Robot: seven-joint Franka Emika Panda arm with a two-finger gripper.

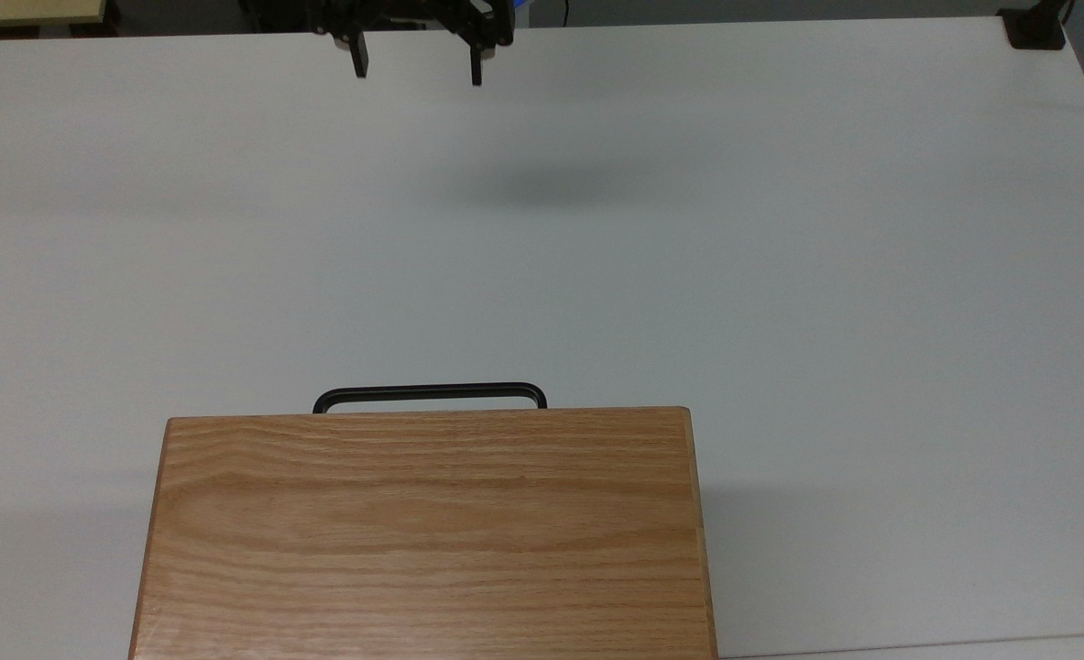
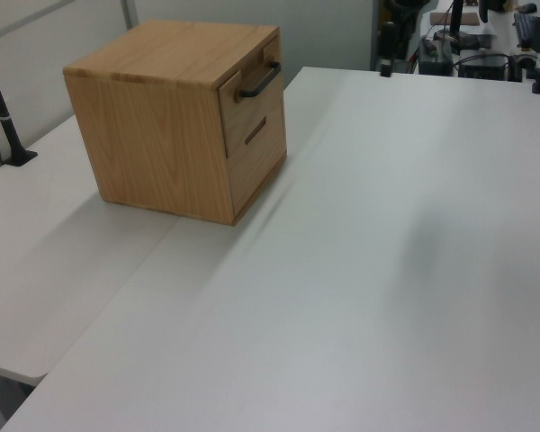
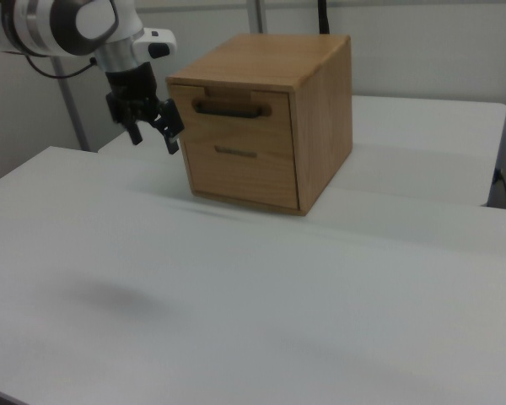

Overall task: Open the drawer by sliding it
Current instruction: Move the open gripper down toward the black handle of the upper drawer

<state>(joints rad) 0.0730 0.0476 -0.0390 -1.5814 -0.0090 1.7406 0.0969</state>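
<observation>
The drawer is the upper one of an oak cabinet, and its front sits level with the cabinet face. Its thin black bar handle juts past the cabinet's top edge in the top view and also runs across the drawer front. My gripper hangs open and empty above the table's far edge, well away from the handle. In the right view the gripper is to the left of the cabinet at about drawer height, with both fingers apart.
A lower drawer with a slot pull sits under the upper one. The white table stretches wide between gripper and cabinet. A black clamp sits at its far corner, and a black post stands left of the cabinet in the left view.
</observation>
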